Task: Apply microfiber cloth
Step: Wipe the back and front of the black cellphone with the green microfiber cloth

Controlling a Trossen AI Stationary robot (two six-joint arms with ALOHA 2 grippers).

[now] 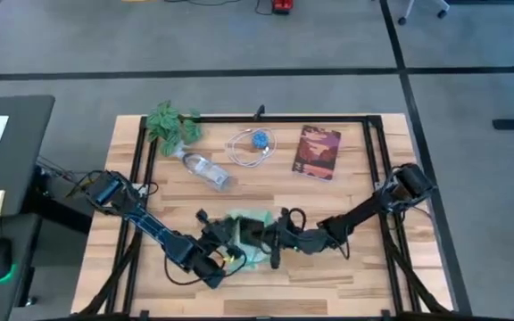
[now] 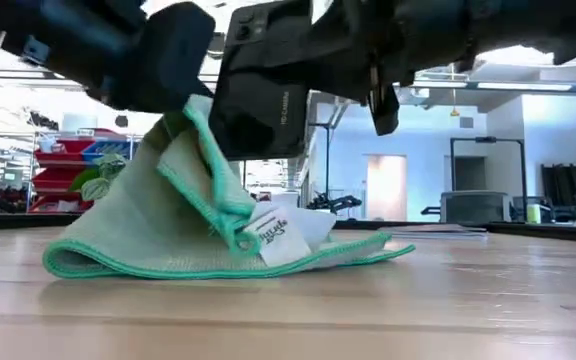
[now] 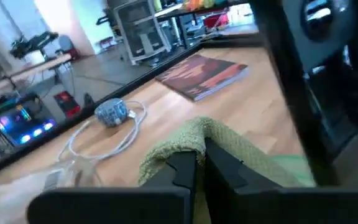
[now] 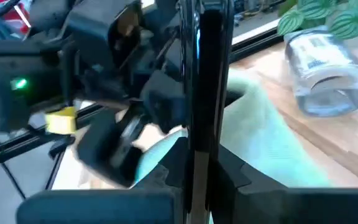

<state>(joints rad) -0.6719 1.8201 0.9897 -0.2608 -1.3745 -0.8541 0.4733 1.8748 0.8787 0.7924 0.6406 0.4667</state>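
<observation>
Lying near the front middle of the wooden table point(image 1: 346, 276), the microfiber cloth point(image 2: 168, 240) is pale mint green with a darker green hem and a white label; one part is lifted into a peak while the rest sits folded on the wood.

- Left gripper point(image 3: 199, 163): at the cloth's left side in the overhead view; its dark fingers are closed on a raised fold of the cloth, as its own wrist camera shows.
- Right gripper point(image 4: 194, 152): at the cloth's right side, facing the left gripper across it; fingers closed on a black smartphone, held upright at the cloth.
- Artificial plant point(image 1: 169, 123): far left of the table, dark green leaves.
- Clear plastic bottle point(image 1: 209, 170): lying on its side just right of the plant, nearer than it.
- White cable point(image 1: 252, 148) coiled, with a small blue object point(image 1: 259, 139) on it: far centre.
- Book point(image 1: 318, 152) with a reddish cover: lying flat, far right of centre.
</observation>
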